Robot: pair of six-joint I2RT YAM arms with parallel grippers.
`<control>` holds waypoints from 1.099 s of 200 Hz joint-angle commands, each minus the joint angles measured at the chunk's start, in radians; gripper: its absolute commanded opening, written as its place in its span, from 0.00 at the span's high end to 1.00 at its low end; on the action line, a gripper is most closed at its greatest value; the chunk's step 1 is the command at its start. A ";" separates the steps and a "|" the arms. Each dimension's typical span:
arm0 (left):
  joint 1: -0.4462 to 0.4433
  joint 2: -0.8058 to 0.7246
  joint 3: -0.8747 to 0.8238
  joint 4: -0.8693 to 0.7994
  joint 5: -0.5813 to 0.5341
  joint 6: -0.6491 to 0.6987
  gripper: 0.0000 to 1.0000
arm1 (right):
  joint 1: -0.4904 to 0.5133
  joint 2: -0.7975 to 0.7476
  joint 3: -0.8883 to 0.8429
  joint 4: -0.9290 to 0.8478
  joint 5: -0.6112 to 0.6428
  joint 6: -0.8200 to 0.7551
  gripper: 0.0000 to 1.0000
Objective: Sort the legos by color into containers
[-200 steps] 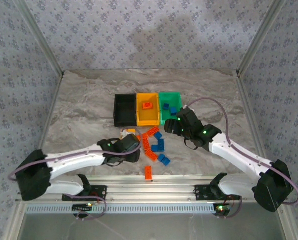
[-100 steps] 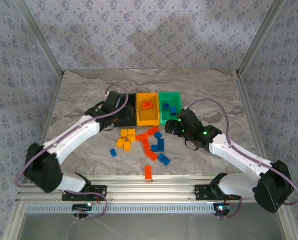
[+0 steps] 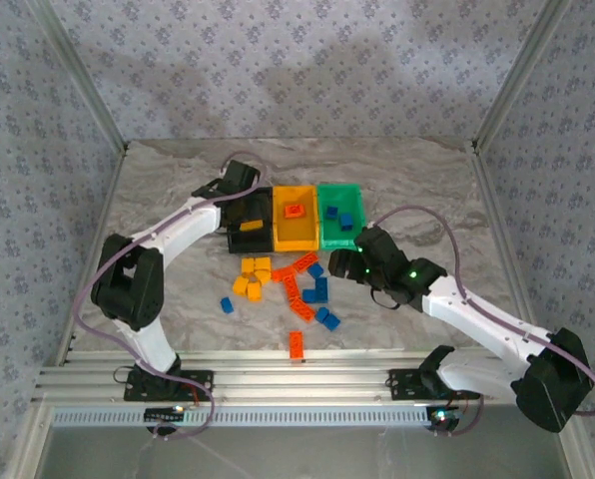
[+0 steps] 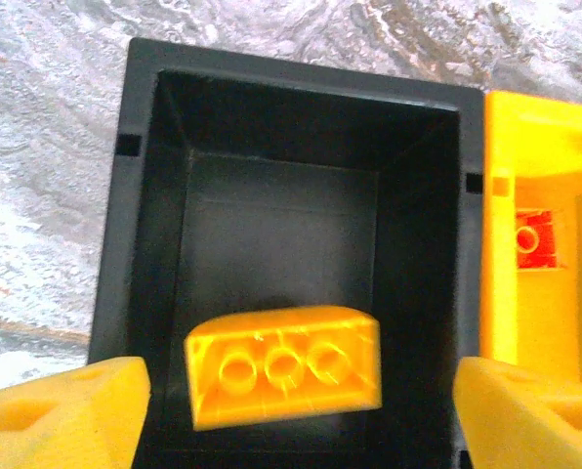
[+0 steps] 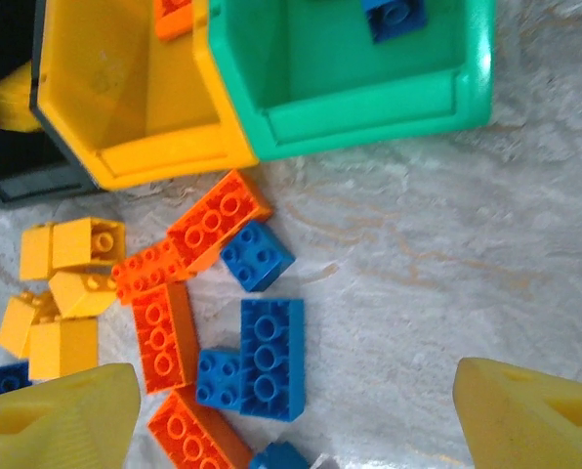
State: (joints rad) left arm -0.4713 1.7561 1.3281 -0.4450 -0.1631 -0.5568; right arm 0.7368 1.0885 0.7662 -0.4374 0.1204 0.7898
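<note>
Barely begun: spread left gripper (image 4: 296, 401) above black bin (image 4: 135, 225) with one yellow brick (image 4: 283, 366); most bricks (image 5: 265, 357) loose beside it.

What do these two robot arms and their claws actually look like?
The left arm and right arm are slim white links with bulky black joints, each trailing a looping purplish-grey cable. Small green lights glow near the right arm's wrist. The left claw and right claw each end in two blocky yellow fingers.
</note>
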 commanded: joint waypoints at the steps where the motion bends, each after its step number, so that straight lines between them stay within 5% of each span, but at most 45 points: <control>1: -0.002 -0.007 0.052 -0.003 0.031 0.004 0.09 | 0.045 -0.002 -0.010 -0.020 -0.025 0.036 0.14; 53: -0.054 -0.237 -0.054 0.022 0.078 -0.031 0.00 | 0.238 0.113 0.003 0.006 -0.075 0.063 0.14; 105: -0.186 -0.631 -0.426 0.004 0.005 -0.129 0.00 | 0.451 0.372 0.133 -0.036 -0.100 0.009 0.14; 145: -0.213 -0.924 -0.635 -0.084 -0.025 -0.219 0.01 | 0.512 0.531 0.205 -0.065 -0.099 0.009 0.15; 220: -0.216 -1.075 -0.766 -0.148 -0.009 -0.292 0.00 | 0.540 0.655 0.268 -0.208 -0.050 0.023 0.48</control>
State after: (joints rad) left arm -0.6811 0.7006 0.5701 -0.5610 -0.1612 -0.8219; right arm 1.2587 1.7172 1.0077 -0.5591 0.0456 0.8055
